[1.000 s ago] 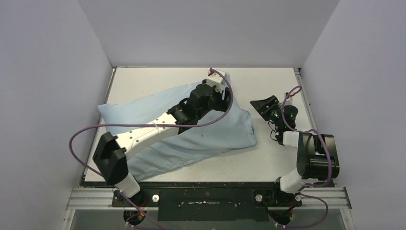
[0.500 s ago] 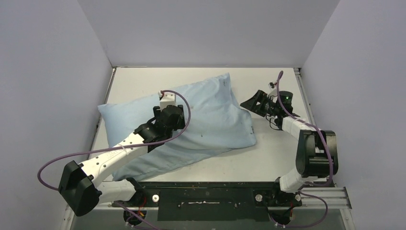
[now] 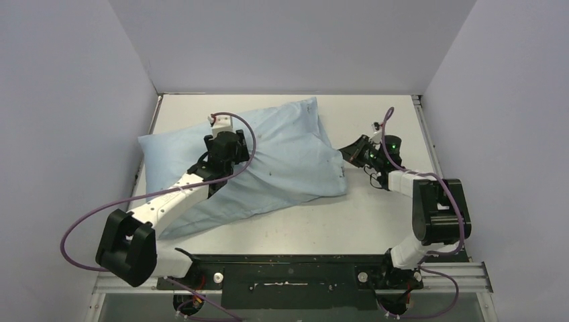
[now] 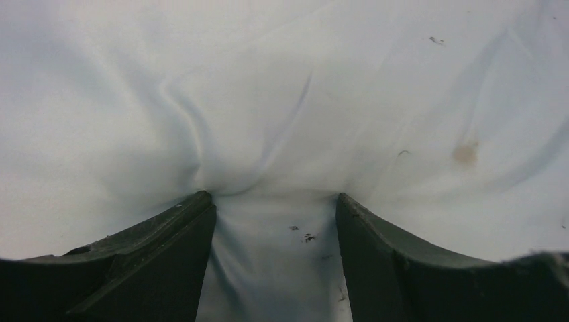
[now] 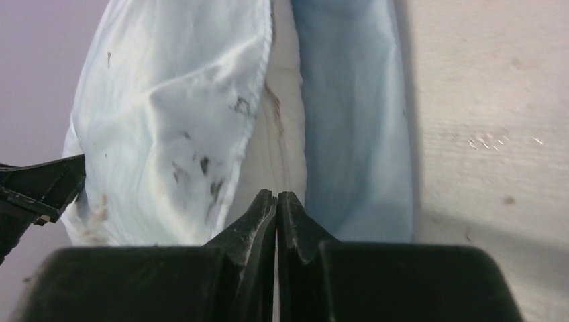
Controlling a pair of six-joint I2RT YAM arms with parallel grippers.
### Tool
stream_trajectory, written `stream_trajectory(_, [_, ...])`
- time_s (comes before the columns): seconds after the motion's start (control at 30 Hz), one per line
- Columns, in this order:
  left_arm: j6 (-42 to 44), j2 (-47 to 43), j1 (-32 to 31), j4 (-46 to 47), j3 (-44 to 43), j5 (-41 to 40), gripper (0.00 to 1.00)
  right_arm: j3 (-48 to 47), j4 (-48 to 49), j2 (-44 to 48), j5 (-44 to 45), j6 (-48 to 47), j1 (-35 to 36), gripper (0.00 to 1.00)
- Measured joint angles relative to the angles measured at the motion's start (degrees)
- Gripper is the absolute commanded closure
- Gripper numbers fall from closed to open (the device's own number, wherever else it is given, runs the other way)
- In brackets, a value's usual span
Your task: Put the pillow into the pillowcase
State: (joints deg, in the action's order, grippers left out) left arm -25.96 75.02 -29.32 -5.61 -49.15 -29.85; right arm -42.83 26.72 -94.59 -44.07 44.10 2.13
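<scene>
The pillow (image 5: 285, 127) sits almost wholly inside the pillowcase (image 3: 288, 154), which lies across the left-middle of the desk (image 3: 382, 221). Only a white strip shows at the open mouth on the right. To my eye, a poke there could slide the whole bundle or drag the hem back off. The right end effector (image 5: 276, 196) is closed tight on what looks like a thin pinch of the pillowcase hem, tips at that strip. The left end effector (image 4: 272, 200) stands partly spread, pressing into the blue cloth without gripping it.
</scene>
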Motion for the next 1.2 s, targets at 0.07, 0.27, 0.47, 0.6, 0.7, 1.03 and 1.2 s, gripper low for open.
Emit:
stream_trajectory(0.07, [2.51,2.75,0.55,3.02,-1.77,1.68,0.36,4.04,1.62,3.43,3.63,1.70,-0.22,1.00])
stream_trajectory(0.27, [6.34,9.33,1.31,6.14,-9.84,9.18,0.36,14.43,3.13,13.00,14.80,5.18,1.49,1.00])
stream_trajectory(0.47, [9.31,9.44,1.29,6.14,-12.61,15.76,0.36,20.26,0.87,23.85,18.36,5.86,3.93,0.59])
stream_trajectory(0.6, [10.64,9.42,1.31,0.02,-15.96,15.52,0.35,19.65,-7.10,30.10,20.26,2.82,2.01,0.37])
stream_trajectory(0.7, [10.03,9.03,1.38,-6.51,-19.52,11.78,0.34,16.20,-13.70,32.13,21.33,-0.92,0.74,0.30])
stream_trajectory(1.03, [3.04,-4.35,7.87,-17.70,-12.85,-1.73,0.29,7.41,-17.42,19.23,12.48,-11.45,0.44,0.32])
stream_trajectory(1.2, [-2.36,-4.48,16.85,-20.06,-9.49,-10.10,0.29,7.48,-17.77,12.13,9.49,-13.44,1.20,1.00])
